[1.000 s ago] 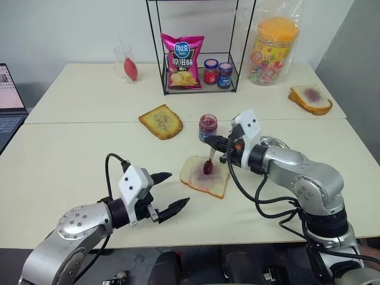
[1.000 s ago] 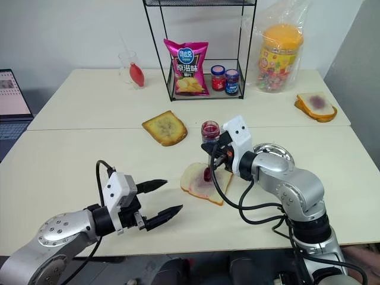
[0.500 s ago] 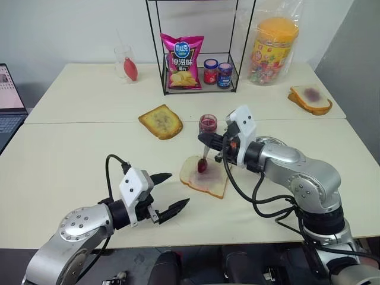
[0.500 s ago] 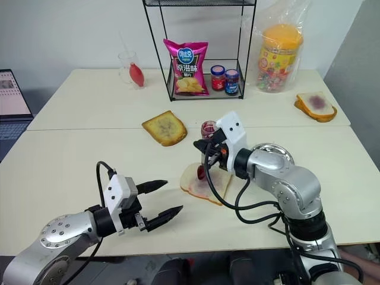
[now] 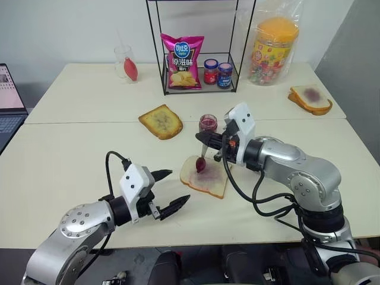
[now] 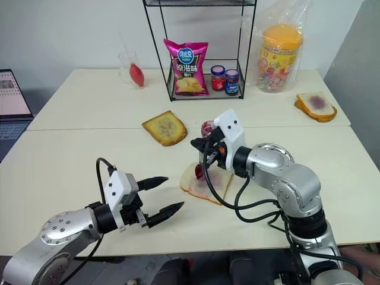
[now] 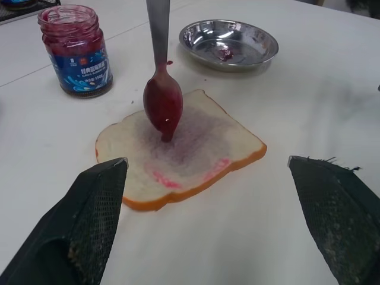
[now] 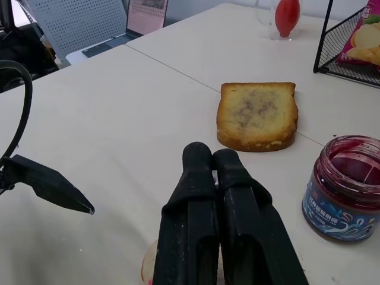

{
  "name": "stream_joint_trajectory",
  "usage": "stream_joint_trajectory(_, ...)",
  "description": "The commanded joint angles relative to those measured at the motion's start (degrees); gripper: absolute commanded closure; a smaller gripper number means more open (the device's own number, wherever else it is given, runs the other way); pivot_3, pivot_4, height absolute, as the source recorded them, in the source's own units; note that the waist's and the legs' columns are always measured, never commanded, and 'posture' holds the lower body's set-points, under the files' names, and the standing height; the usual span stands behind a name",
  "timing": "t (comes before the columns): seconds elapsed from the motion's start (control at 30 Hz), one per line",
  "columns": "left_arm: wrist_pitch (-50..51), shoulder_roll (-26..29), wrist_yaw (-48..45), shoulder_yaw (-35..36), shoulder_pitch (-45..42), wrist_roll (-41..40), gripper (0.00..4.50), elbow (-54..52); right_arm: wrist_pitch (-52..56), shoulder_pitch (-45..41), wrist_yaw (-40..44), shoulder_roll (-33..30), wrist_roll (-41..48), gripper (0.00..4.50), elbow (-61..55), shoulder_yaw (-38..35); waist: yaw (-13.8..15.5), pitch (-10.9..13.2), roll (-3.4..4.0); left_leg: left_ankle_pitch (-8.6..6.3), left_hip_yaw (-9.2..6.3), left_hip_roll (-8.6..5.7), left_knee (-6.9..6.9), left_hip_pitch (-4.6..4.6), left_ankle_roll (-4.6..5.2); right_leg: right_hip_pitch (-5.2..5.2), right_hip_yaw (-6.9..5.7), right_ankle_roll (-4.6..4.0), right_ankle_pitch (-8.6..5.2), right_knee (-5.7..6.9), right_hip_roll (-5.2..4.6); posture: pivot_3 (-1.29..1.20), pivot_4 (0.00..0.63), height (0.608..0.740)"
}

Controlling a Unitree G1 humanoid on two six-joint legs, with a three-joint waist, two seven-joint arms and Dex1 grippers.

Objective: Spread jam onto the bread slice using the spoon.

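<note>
The spoon is clamped in the right gripper, hanging bowl-down onto the bread slice beside the jam; the left gripper is held spread apart nearby.

Two pale cream counters stand pushed together, a straight seam running across between them. Behind them rises a plain white wall, evenly lit with no hard shadows. On the far counter stands a black wire rack, its thin frame open on all sides. At the right edge a grey panel comes forward beside the counters. A laptop sits off the left end, its screen lit. The floor below the near edge is dark.
</note>
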Motion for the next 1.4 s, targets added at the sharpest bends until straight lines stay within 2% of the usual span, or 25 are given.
stream_joint_trajectory(0.03,0.61,0.39,0.63,0.91,-1.25,-1.33,0.0,-2.45,-1.18,-1.29,0.72,-0.07,-0.37,4.47,-1.93,-0.28,0.0,0.0,0.0,0.0,0.0,0.0,0.0,0.0,0.0,0.0,0.01,0.0,0.0,0.0,0.0,0.0,0.15,0.74)
stream_joint_trajectory(0.27,1.59,0.68,0.94,1.36,-1.95,-2.32,0.0,-2.52,-0.26,-1.24,0.22,0.78,0.46,4.47,-1.32,-1.66,0.0,0.0,0.0,0.0,0.0,0.0,0.0,0.0,0.0,0.0,0.0,0.0,0.0,0.0,0.0,0.0,0.15,0.74)
stream_joint_trajectory(0.4,2.4,0.4,1.72,3.16,-0.89,-3.61,0.0,-2.98,3.45,-1.11,-2.61,4.61,3.78,4.47,0.78,-5.81,-0.02,0.0,0.0,0.0,-0.01,0.0,0.0,0.0,0.0,-0.01,0.0,0.0,0.0,0.02,0.01,0.0,0.15,0.74)
stream_joint_trajectory(0.57,1.92,-1.13,3.56,6.22,4.06,-4.6,0.0,-4.55,9.72,-1.0,-8.47,12.59,9.45,4.47,6.53,-14.34,-0.04,-0.06,-0.1,0.0,-0.01,0.02,0.0,0.01,0.0,0.0,0.01,0.0,0.0,0.02,0.0,0.0,0.15,0.74)
stream_joint_trajectory(0.8,0.45,-1.27,3.44,6.08,7.38,-3.53,0.0,-5.45,8.61,1.57,-8.6,13.71,7.4,4.47,13.07,-14.36,-0.03,-0.07,-0.11,0.0,0.0,0.0,0.0,0.01,0.0,0.01,0.0,-0.02,-0.01,0.01,-0.01,0.0,0.15,0.74)
stream_joint_trajectory(1.4,-2.45,-0.78,0.96,3.82,7.06,-1.27,0.0,-2.53,5.81,5.17,-6.72,5.04,4.84,4.47,13.54,-15.15,0.1,-0.07,-0.12,0.0,0.02,-0.04,0.01,0.04,0.0,0.05,0.01,-0.02,-0.01,0.0,-0.03,0.0,0.15,0.74)
